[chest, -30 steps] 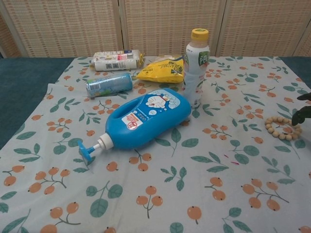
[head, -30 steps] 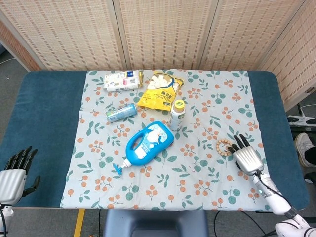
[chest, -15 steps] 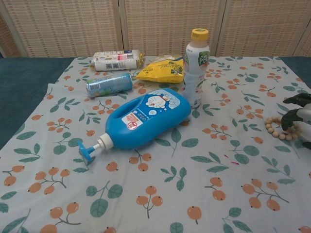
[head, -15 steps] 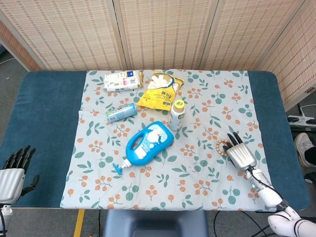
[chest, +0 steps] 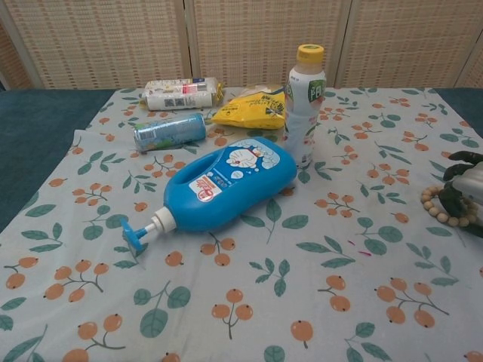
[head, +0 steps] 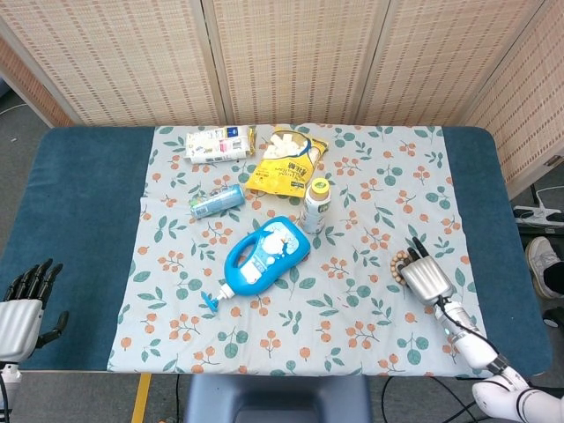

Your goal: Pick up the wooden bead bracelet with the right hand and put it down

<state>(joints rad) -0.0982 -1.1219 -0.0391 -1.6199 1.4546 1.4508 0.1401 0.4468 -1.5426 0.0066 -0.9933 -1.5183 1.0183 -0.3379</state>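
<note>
The wooden bead bracelet (head: pixel 397 264) lies on the floral cloth near the table's right side, and part of its ring is hidden under my right hand (head: pixel 426 277). In the chest view the dark fingers (chest: pixel 453 200) curl down through the bracelet (chest: pixel 438 212) and grip its beads; only this hand's left part (chest: pixel 466 190) shows at the frame's edge. My left hand (head: pixel 24 303) hangs open by the table's near left corner, holding nothing.
A blue pump bottle (head: pixel 263 256) lies at the cloth's middle, with a yellow-capped drink bottle (head: pixel 315 204) standing behind it. Further back are a small can (head: pixel 217 202), a yellow snack bag (head: pixel 284 161) and a white packet (head: pixel 218 144).
My right hand sank onto the bracelet, and its fingers curled down into the ring. The left hand stayed where it was.
</note>
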